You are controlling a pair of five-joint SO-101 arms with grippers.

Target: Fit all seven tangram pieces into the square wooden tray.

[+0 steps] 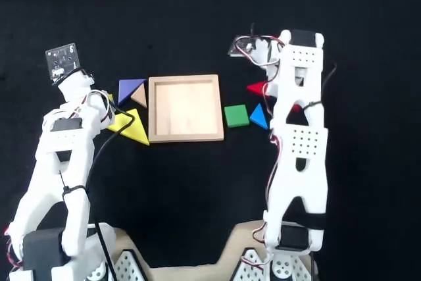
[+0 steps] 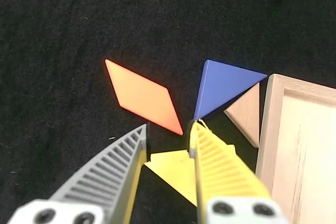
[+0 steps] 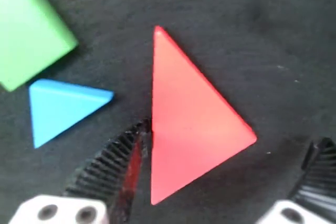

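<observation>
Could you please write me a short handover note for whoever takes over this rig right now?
Left gripper: open, over the yellow triangle, holding nothing.
Right gripper: open, straddling the red triangle, not closed on it.
Wooden tray: empty.
On the left arm's side of the tray: yellow triangle, orange parallelogram, dark blue triangle, tan triangle.
On the right arm's side: green square, light blue triangle, red triangle.
Done: nothing placed. Left: all seven pieces.

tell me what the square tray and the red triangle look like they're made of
The square tray looks like bare pale wood, matte, with faint grain lines on its floor. The red triangle is a solid even colour, smooth with a soft sheen, no grain showing; painted wood or plastic, the look leaves that open.
</observation>
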